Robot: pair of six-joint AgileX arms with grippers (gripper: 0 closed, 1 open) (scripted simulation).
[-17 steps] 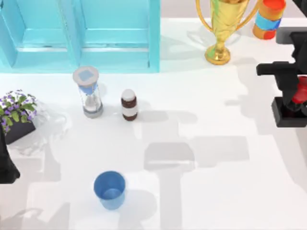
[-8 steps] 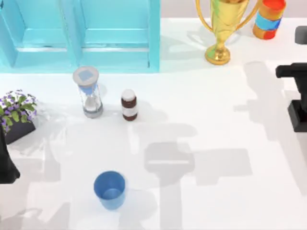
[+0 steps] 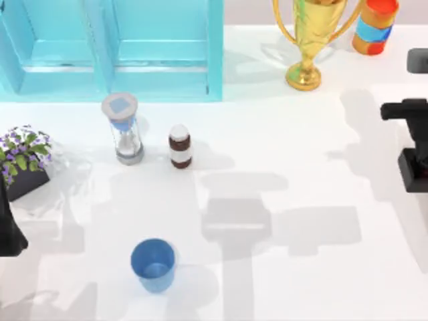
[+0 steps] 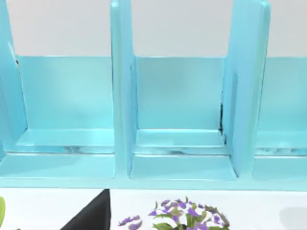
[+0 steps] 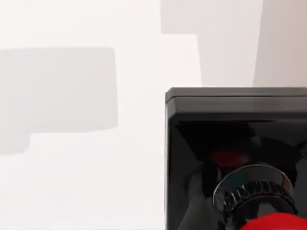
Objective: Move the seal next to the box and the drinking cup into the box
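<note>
The seal (image 3: 413, 175) hangs at the table's far right edge, its black square base partly cut off by the top view. My right gripper (image 3: 418, 144) is above it and shut on its handle. The right wrist view looks down on the seal (image 5: 230, 143) from close by, with the black block, a metal collar and the red knob showing. The drinking cup (image 3: 153, 265), a blue tumbler, stands upright near the front left. The light blue box (image 3: 160, 73) with upright dividers sits at the back left. My left arm (image 3: 9, 231) is parked at the left edge.
An hourglass (image 3: 123, 128) and a brown-and-white bottle (image 3: 180, 146) stand in front of the box. A potted purple plant (image 3: 23, 160) sits at the left. A gold trophy (image 3: 309, 40) and a striped cylinder (image 3: 374, 25) stand at the back right.
My right arm has carried the seal to the right, toward the table's right edge, so that the red knob has left the top view. The left arm and the cup have not moved.
</note>
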